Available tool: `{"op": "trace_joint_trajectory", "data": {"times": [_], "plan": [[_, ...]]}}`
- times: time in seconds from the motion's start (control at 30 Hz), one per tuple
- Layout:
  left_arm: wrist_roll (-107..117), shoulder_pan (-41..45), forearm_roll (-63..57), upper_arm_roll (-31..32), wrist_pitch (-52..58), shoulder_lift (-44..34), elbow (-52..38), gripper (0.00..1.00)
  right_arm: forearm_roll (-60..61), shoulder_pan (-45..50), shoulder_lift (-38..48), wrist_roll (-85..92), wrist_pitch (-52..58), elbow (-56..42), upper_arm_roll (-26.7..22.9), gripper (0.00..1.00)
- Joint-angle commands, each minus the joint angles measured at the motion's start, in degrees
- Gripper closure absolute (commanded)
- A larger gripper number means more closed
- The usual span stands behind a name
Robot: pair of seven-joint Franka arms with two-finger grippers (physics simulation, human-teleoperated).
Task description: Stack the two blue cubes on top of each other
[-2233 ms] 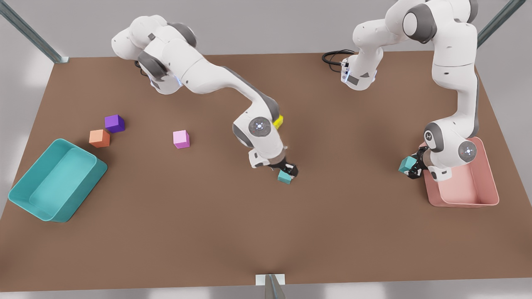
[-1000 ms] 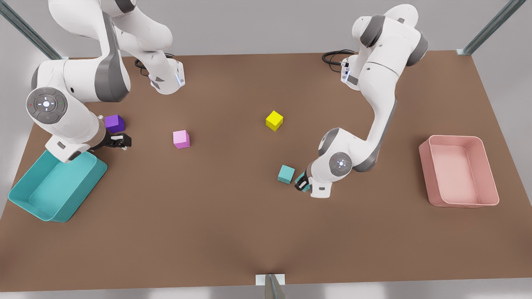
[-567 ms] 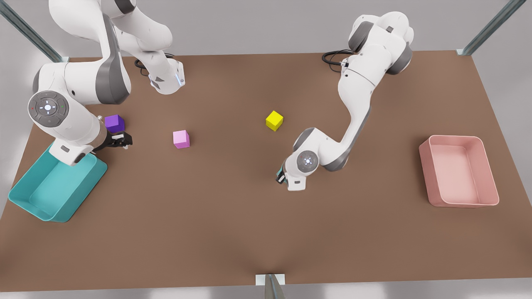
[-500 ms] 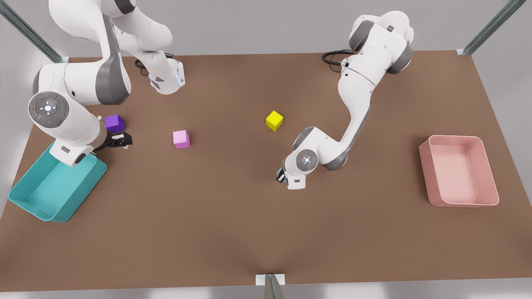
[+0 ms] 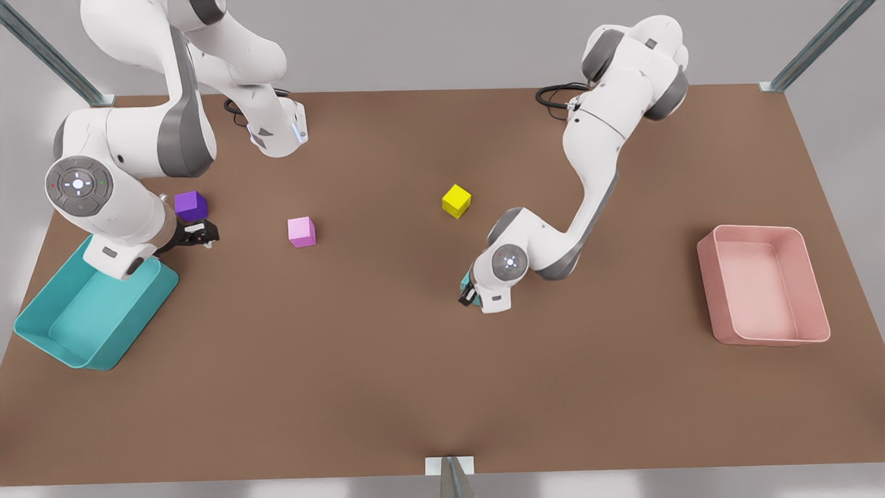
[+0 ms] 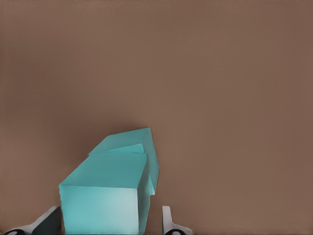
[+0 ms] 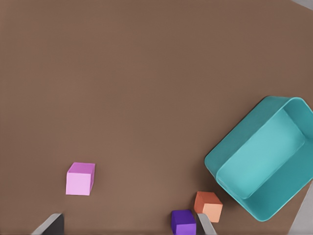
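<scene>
In the left wrist view we see a plain teal cube [image 6: 104, 196] sitting between our two left fingers [image 6: 168, 223], and our jaws have opened around it. Right under it, peeking out behind, is the other plain teal cube [image 6: 146, 147], which rests on the brown table [image 6: 220, 73]. The two are turned a little differently, so their edges do not line up yet. In the front view our left gripper [image 5: 469, 293] is low in the middle of the table, with just a bit of teal showing beside it. We think we are at the step of setting one cube on the other. To do it well, we needed to go down slowly, keep the top cube flat, and get it right over the middle of the lower one. Now that our jaws are open, we should lift straight up so we do not knock it off. Our right gripper [image 5: 200, 234] waits far off at the front view's left, open and holding nothing, beside a small purple cube [image 5: 190, 205], a small orange cube [image 7: 209, 205] and the big teal tray [image 5: 90, 346]. A pink cube [image 5: 301, 232], a yellow cube [image 5: 456, 200] and a pink tray [image 5: 712, 277] sit well apart from our stack.
</scene>
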State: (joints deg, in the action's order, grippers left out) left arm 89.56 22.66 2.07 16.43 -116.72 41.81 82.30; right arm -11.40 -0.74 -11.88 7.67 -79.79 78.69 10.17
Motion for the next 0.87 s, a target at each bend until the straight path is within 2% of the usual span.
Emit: {"op": "trace_joint_trajectory", "data": {"times": [0.0, 0.2, 0.23, 0.27, 0.3, 0.33, 0.37, 0.4, 0.43, 0.47, 0.53, 0.6, 0.83], "plan": [[6.0, 0.0, 0.0, 0.1, 7.1, -0.5, 0.0, 0.0, 0.1, 0.0, 0.0, 2.5, 0.0, 0.0, 0.0, 0.0], [6.9, -0.3, 0.3, 0.0, 7.2, -3.8, -1.3, 0.0, -0.3, 0.0, 0.1, 2.5, 0.0, 0.0, -0.1, 0.0], [4.3, -3.2, 0.0, 2.2, 11.2, -5.6, -1.7, 0.0, -0.3, 0.0, 0.1, 2.5, 0.0, 0.0, -0.1, 0.0], [-0.8, -6.6, -0.1, 2.5, 19.7, -5.6, -8.9, 0.0, -0.3, 0.0, 0.1, 2.5, 0.0, 0.0, -0.1, 0.0], [-17.8, -11.7, -4.9, 2.4, 30.1, -5.5, -16.8, 0.0, -0.3, -0.1, 0.1, 2.5, 0.0, 0.0, -0.1, 0.0], [-37.8, -14.1, -9.1, 2.4, 37.1, -5.6, -20.4, 0.0, -0.6, 0.0, 0.2, 2.4, 0.0, 0.0, -0.1, 0.0], [-51.5, -14.8, -12.2, 2.3, 38.0, -5.6, -20.7, 0.0, -0.6, 0.0, 0.2, 2.4, 0.0, -0.1, -0.1, 0.0], [-62.9, -18.8, -12.7, 2.3, 37.8, -6.7, -20.7, 0.0, -0.6, 0.0, 0.1, 2.4, 0.0, 0.0, -0.1, 0.0], [-85.3, -20.3, -12.4, -1.2, 33.3, -16.5, -9.0, 0.0, -0.5, 0.0, 0.1, 2.4, 0.0, 0.0, -0.1, 0.0], [-97.6, -20.9, -10.3, -5.2, 24.2, -26.2, 4.9, 0.0, -0.5, -0.1, 0.1, 2.4, 0.0, -0.1, -0.1, 0.0], [-97.6, -20.9, -5.1, -9.3, 41.8, -27.4, -3.2, 0.0, -0.5, 0.0, 0.1, 2.4, 0.0, 0.0, -0.1, 0.0], [-97.3, -20.1, -2.2, -11.5, 43.3, -27.4, -3.6, 0.0, -0.4, 0.0, 0.1, 2.4, 0.0, 0.0, -0.1, 0.0], [-97.3, -19.7, -2.2, -11.7, 44.4, -27.2, -5.4, 0.0, -0.4, -0.1, 0.1, 2.5, 0.0, 0.0, -0.1, 0.0]]}}
